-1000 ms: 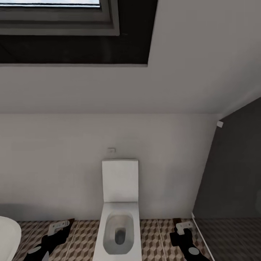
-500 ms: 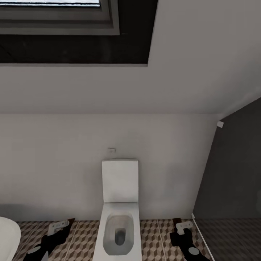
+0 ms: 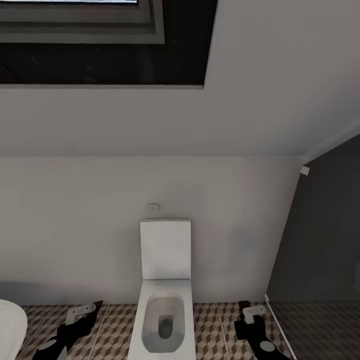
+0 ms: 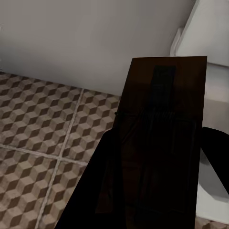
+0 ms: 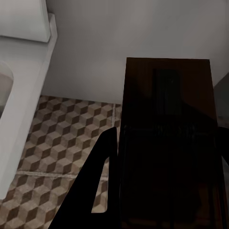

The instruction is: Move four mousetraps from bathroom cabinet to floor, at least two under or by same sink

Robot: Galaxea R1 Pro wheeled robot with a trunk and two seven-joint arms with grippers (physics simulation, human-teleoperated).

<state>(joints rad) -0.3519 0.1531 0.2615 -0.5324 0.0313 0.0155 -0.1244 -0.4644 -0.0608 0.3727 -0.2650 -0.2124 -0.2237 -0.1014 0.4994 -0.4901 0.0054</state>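
Each gripper holds one of the mousetraps. In the left wrist view a dark brown wooden mousetrap (image 4: 162, 138) with metal spring parts lies between the black fingers (image 4: 102, 181) of my left gripper (image 4: 157, 191), which is shut on it. In the right wrist view my right gripper (image 5: 167, 191) is shut on a second mousetrap (image 5: 167, 138) in the same way. In the head view the left gripper (image 3: 80, 315) and the right gripper (image 3: 250, 315) hang low over the bathroom floor (image 3: 212, 330), one on each side of the toilet. The cabinet is out of view.
A white toilet (image 3: 165, 300) stands against the pale wall straight ahead, between the two arms. A white rounded sink edge (image 3: 10, 325) shows at the lower left. A dark grey panel (image 3: 320, 240) closes the right side. A roof window (image 3: 75, 20) sits in the sloped ceiling.
The whole picture has shifted very slightly, so the camera moved a touch. The arms, the mousetraps and the toilet stand as before.
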